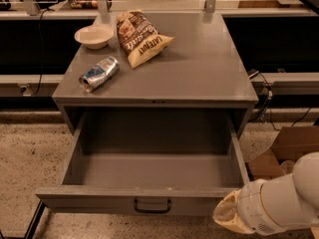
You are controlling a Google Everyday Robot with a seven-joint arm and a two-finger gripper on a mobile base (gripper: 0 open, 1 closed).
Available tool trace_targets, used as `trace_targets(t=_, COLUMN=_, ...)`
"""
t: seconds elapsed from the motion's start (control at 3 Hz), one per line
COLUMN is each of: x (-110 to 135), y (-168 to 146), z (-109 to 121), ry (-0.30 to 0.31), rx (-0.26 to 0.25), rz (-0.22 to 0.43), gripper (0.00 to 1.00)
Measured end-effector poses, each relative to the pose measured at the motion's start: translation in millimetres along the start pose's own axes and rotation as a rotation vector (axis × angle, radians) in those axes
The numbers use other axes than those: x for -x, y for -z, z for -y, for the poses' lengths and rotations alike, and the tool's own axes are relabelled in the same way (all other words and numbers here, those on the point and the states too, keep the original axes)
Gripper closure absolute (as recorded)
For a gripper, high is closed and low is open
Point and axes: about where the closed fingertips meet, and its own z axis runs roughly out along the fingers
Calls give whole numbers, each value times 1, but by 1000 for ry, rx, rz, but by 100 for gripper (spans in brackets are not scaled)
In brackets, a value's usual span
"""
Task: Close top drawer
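The top drawer [154,163] is a wide, deep grey metal drawer, pulled fully out of the grey cabinet [199,68] and empty inside. Its flat front [89,202] faces me at the bottom of the view, with a small black bar handle [152,206] at its centre. My gripper [230,216] is at the lower right, in front of the drawer front's right end, at about the front's height. Only its cream-coloured end shows, on a white arm [284,200].
On the cabinet top lie a crushed can [98,73], a chip bag [140,38] and a white bowl [93,35]. A cardboard box [286,151] stands on the speckled floor at the right. Cables [264,96] hang beside the cabinet's right side.
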Motion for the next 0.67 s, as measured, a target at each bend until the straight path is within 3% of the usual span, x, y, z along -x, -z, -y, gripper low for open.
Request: trace_targets(t=0.67, x=-3, y=-51, z=-2, ry=3, rx=-46, rz=-12, gripper=100)
